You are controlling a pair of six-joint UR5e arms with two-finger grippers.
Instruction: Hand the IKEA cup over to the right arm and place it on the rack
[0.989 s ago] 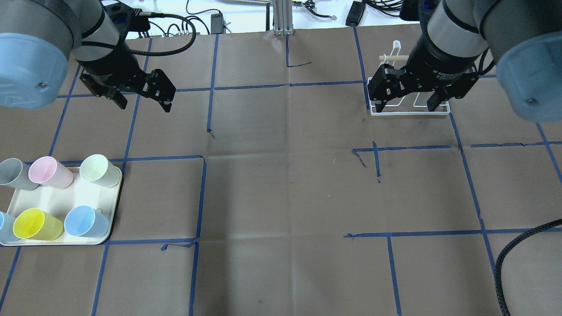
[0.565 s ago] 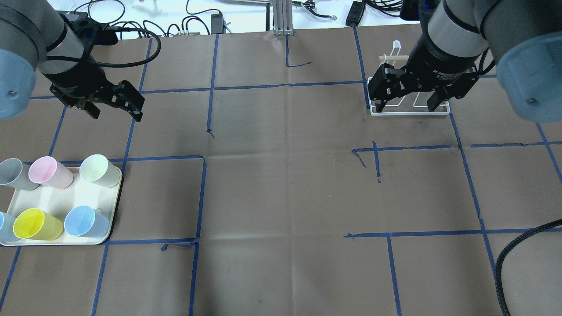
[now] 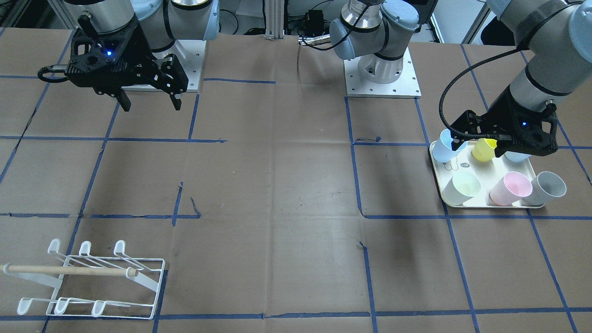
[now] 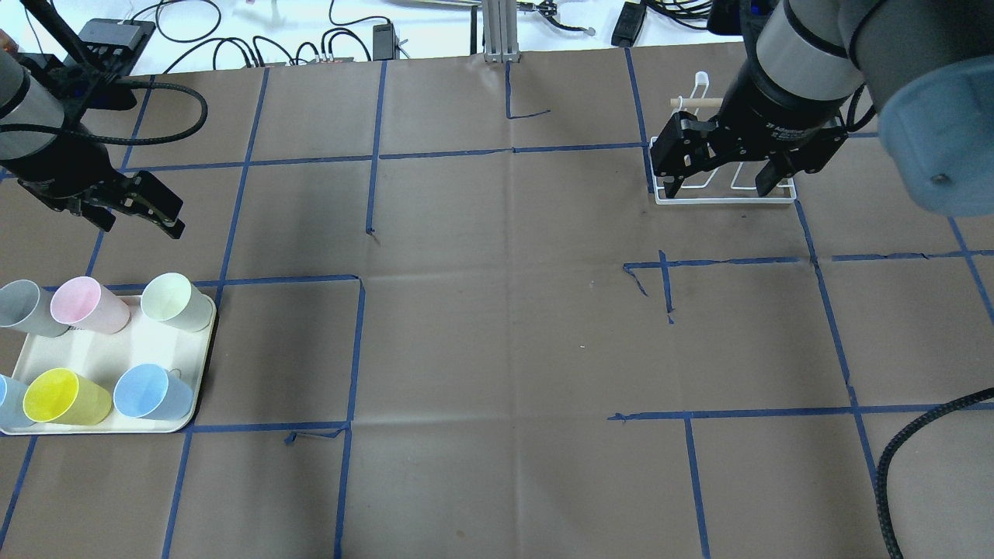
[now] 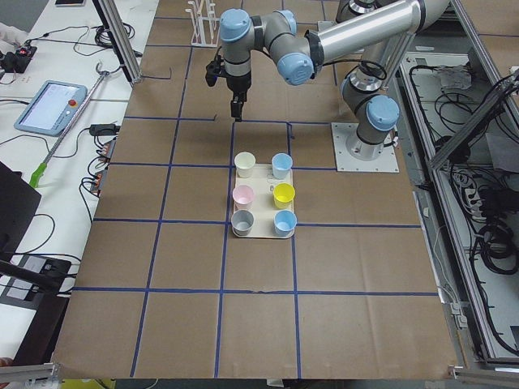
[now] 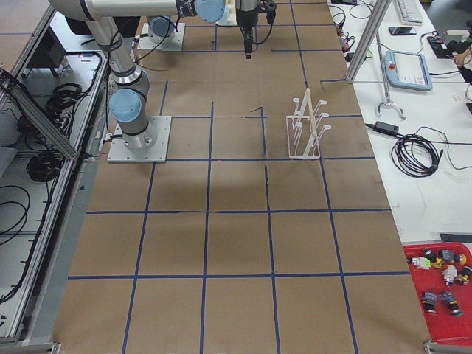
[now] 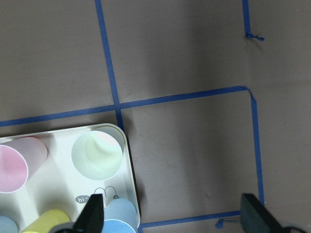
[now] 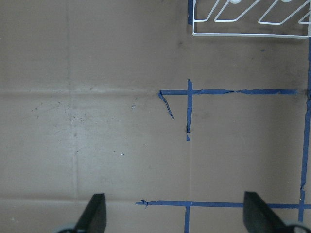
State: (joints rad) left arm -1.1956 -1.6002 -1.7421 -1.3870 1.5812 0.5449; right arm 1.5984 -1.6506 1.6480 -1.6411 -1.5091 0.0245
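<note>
Several pastel cups stand upright on a cream tray (image 4: 203,365) at the near left: grey (image 4: 19,304), pink (image 4: 76,300), pale green (image 4: 165,296), yellow (image 4: 51,394) and blue (image 4: 141,390). My left gripper (image 4: 141,225) is open and empty, held above the table just beyond the tray. In its wrist view (image 7: 174,213) the pale green cup (image 7: 96,154) lies below and left. My right gripper (image 4: 718,186) is open and empty, hovering in front of the white wire rack (image 4: 726,199) with the wooden dowel. The rack (image 3: 92,282) stands empty.
Brown paper with blue tape lines covers the table (image 4: 505,326). A black cable (image 4: 916,442) hangs in at the near right. Cables and boxes lie beyond the far edge. A red bin of small parts (image 6: 442,284) sits off the table.
My left gripper has swung left and come nearer the tray, staying open. The right arm, the cups and the rack have not moved.
</note>
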